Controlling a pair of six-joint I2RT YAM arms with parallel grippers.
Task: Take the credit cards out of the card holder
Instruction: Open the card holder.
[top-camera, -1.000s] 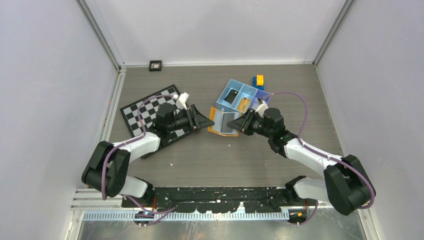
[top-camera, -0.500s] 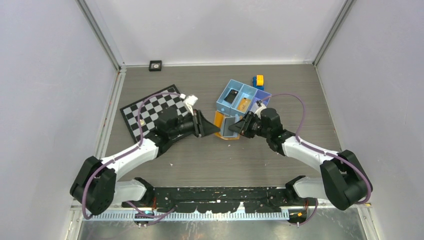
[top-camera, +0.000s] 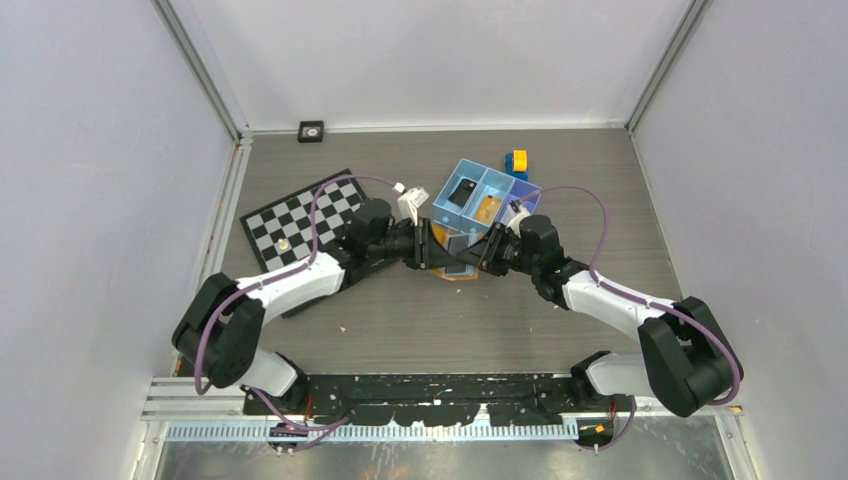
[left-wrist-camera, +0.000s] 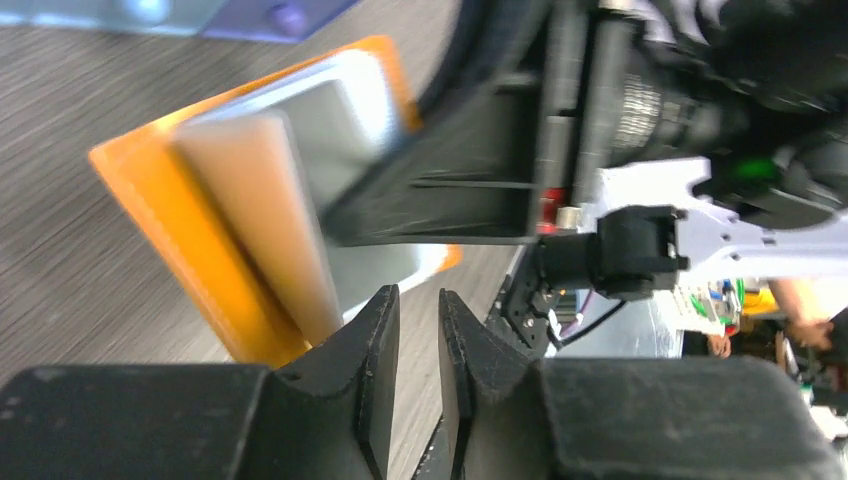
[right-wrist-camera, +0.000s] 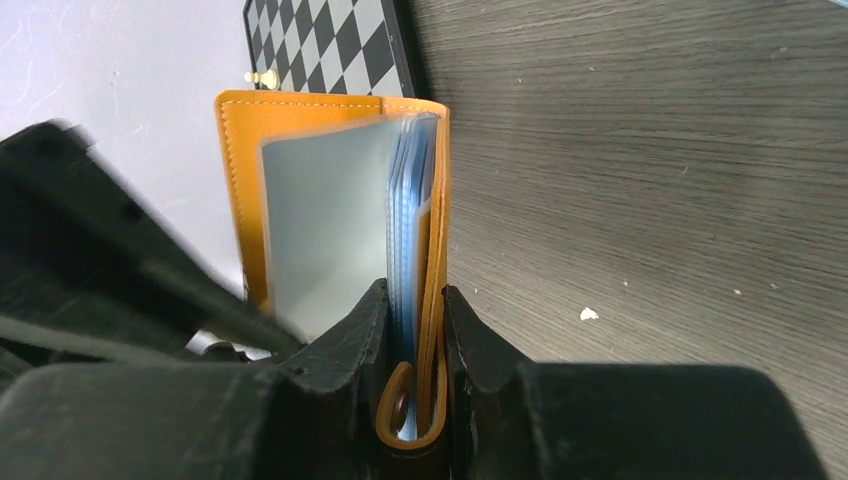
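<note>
We find the card holder (top-camera: 455, 257) mid-table, the left gripper (top-camera: 432, 250) at its nine o'clock, the right gripper (top-camera: 487, 252) at three, a tray (top-camera: 447, 197) at twelve, a chessboard (top-camera: 300, 215) at ten.

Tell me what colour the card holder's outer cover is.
Orange on the card holder, clearest in the right wrist view.

The grey wood-grain table (top-camera: 420, 320) carried a checkerboard (top-camera: 300, 215) at the left with a small pale piece (top-camera: 283, 243) on it. A blue tray (top-camera: 484, 170) sat near the middle, a yellow-and-blue block (top-camera: 518, 162) just behind it, and a black square (top-camera: 311, 130) at the far edge.
</note>
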